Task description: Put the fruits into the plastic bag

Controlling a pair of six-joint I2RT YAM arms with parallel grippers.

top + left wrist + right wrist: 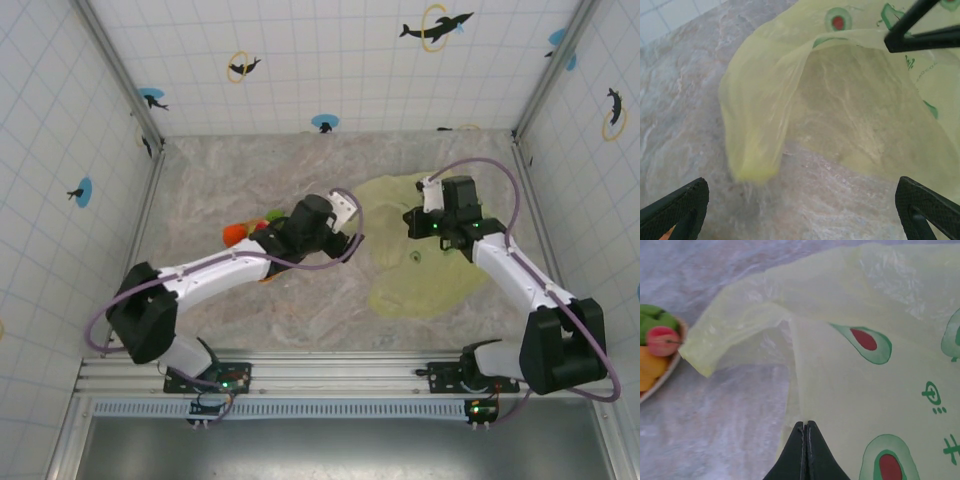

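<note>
Right gripper point(805, 429) pinched shut on plastic bag point(865, 385) — right wrist catches fruits point(657, 350); left gripper point(800, 212) wide open, empty.

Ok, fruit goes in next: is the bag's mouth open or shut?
Open: the plastic bag gapes, its top layer raised off the bottom one.

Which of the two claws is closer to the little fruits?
Left. The left gripper, open, sits just past the fruits, facing away from them; the right gripper is farther off, shut on the edge of the plastic bag.
</note>
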